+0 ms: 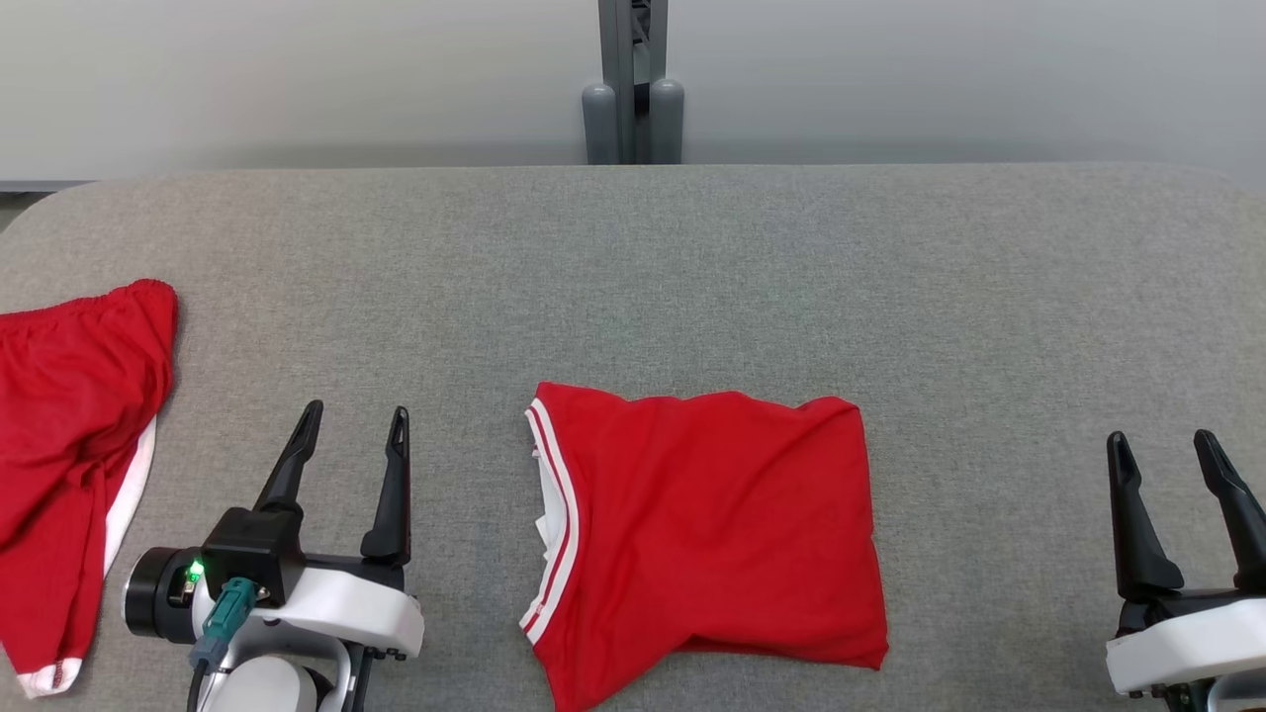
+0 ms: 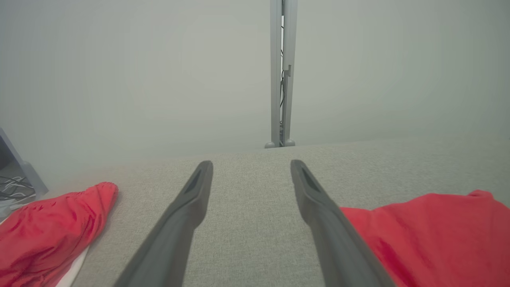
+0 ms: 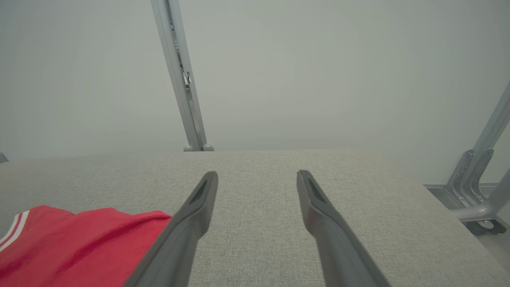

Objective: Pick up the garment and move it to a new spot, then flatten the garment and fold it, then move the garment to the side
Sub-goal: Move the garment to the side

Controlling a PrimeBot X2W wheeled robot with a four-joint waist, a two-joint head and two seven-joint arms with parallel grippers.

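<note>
The left gripper (image 1: pixel 357 409) hangs over the table (image 1: pixel 692 257) with its two fingers spread and nothing between them. The right gripper (image 1: pixel 1161 437) is spread the same way and is also empty. The folded red shirt (image 1: pixel 707 534) lies flat between the two. It is near the left gripper's right side and farther from the right gripper's left side, and it touches neither. Its white-striped edge faces the left gripper. Red shorts (image 1: pixel 69 425) lie rumpled to the left of the left gripper, apart from it. A grey post (image 1: pixel 633 89) stands beyond the table's far edge, ahead of both grippers.
</note>
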